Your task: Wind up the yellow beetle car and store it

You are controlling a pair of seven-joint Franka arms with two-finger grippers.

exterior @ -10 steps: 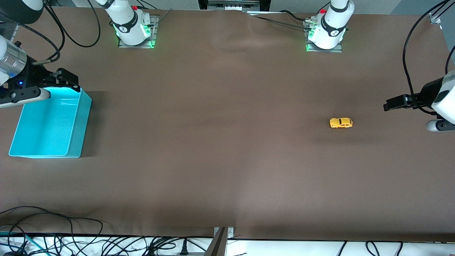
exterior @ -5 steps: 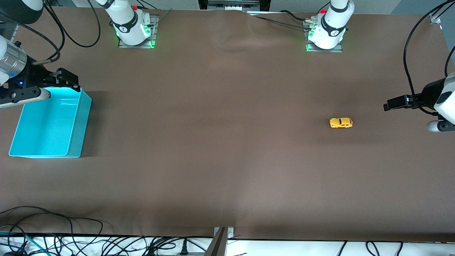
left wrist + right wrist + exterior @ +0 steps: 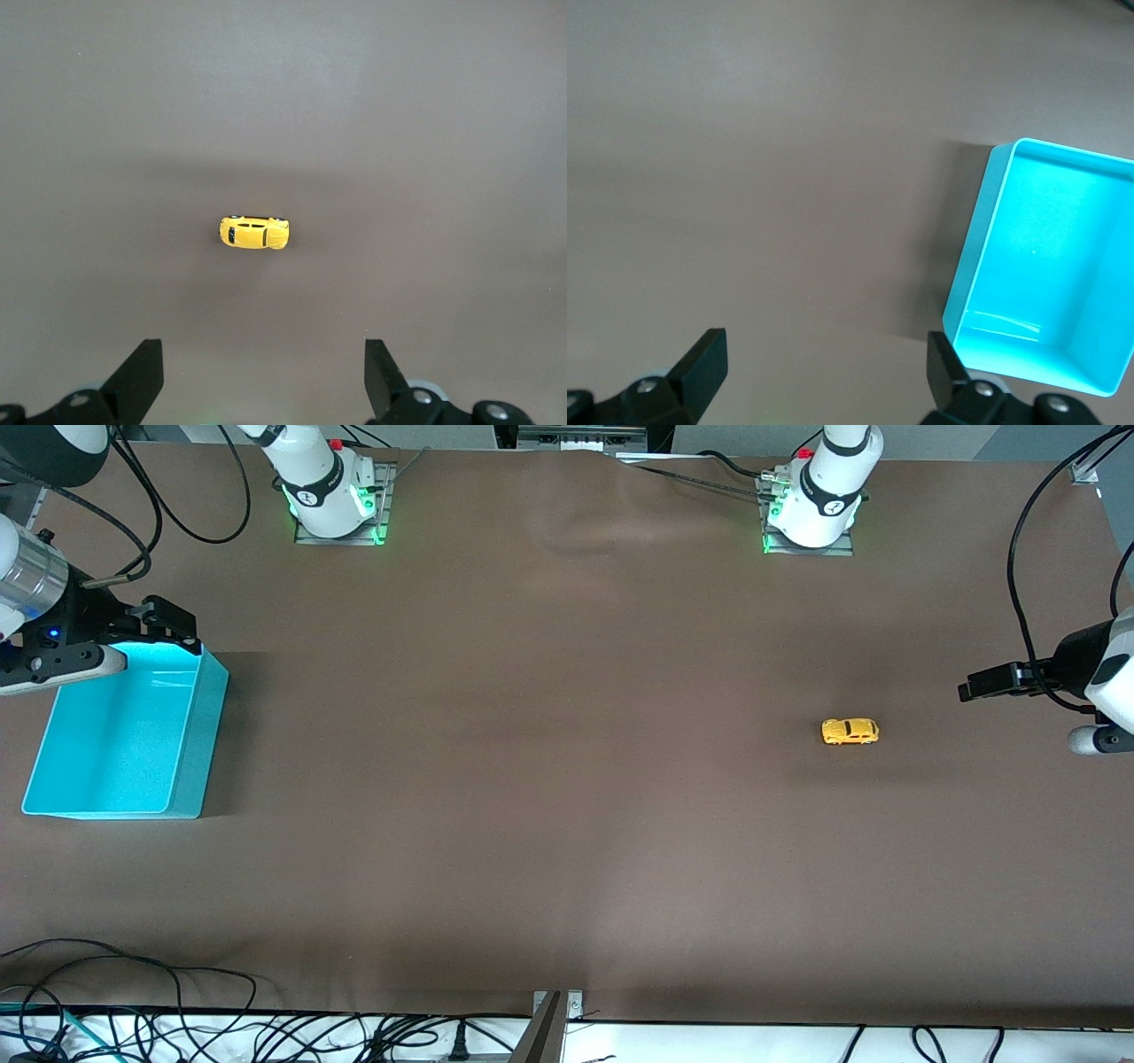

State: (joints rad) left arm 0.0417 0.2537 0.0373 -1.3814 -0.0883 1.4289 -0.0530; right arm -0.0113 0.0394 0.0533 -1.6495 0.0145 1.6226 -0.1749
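Observation:
The yellow beetle car (image 3: 850,732) stands on its wheels on the brown table, toward the left arm's end. In the left wrist view the car (image 3: 254,233) lies ahead of my left gripper (image 3: 261,354), whose jaws are open and empty. Seen from the front, the left gripper (image 3: 976,685) hangs in the air off to the side of the car, well apart from it. My right gripper (image 3: 173,622) hovers open and empty over the edge of the turquoise bin (image 3: 115,735) at the right arm's end. The right wrist view shows the empty bin (image 3: 970,257) beside the right gripper (image 3: 824,347).
Both arm bases (image 3: 332,500) (image 3: 811,505) stand along the table edge farthest from the front camera. Loose cables (image 3: 177,1019) run along the nearest edge. A wide stretch of bare brown cloth (image 3: 532,735) separates car and bin.
Both arms have drifted only slightly. The car and the bin have not moved, and both grippers remain open.

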